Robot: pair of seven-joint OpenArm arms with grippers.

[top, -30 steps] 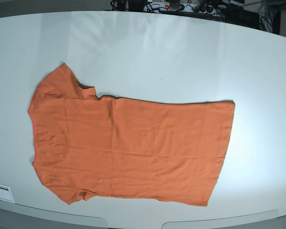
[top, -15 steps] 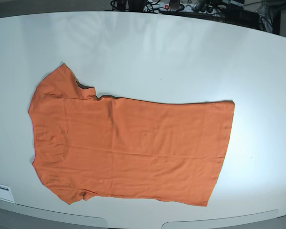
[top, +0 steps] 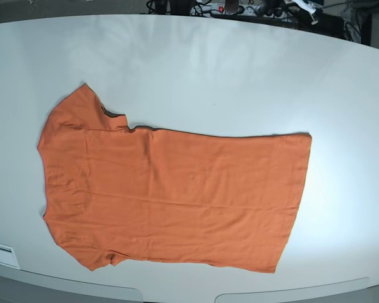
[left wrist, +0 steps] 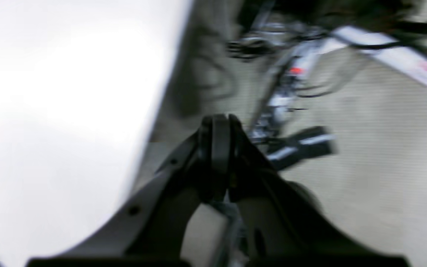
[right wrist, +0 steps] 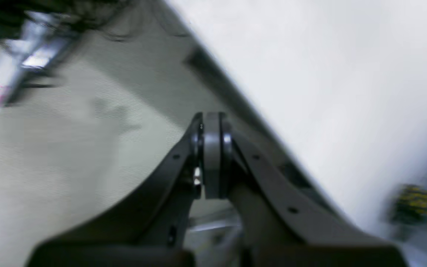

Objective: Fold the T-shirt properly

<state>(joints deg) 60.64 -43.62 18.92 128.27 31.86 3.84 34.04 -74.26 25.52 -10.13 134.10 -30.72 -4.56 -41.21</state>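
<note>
Almost nothing shifted across the base views: same spread of cloth, same outline, only part of the left hand newly poking in at the top edge in front of the clutter point(top: 240, 9) behind the worktop.

Largest first: white worktop point(top: 208, 69), broad and glossy, filling the base view, curved far edge at top. Seen again as a bright blurred slab on the left of the left wrist view point(left wrist: 50, 111) and on the upper right of the right wrist view point(right wrist: 328, 74).

Next, the T-shirt point(top: 177, 196), plain orange, lying flat and sideways on the worktop, spread open in a single layer. Shoulders and sleeves toward the view's left, straight hem toward the right. One short sleeve jutting up at the upper left, the other at the lower left near the front edge. Faint creases running along the body. Untouched by either arm; only part of the left hand visible at the top edge of the base view.

Then the left hand point(left wrist: 219, 155), dark, heavily blurred, fingers pressed together at the tips with nothing between them, hanging off the worktop's edge over grey floor, cables and pale strips beyond.

Likewise the right hand point(right wrist: 213, 159), also blurred, fingers pressed together and empty, poised beside the worktop's edge over grey floor.

Smallest: white label point(top: 0, 252) at the worktop's lower left corner, well clear of the shirt's lower sleeve.
</note>
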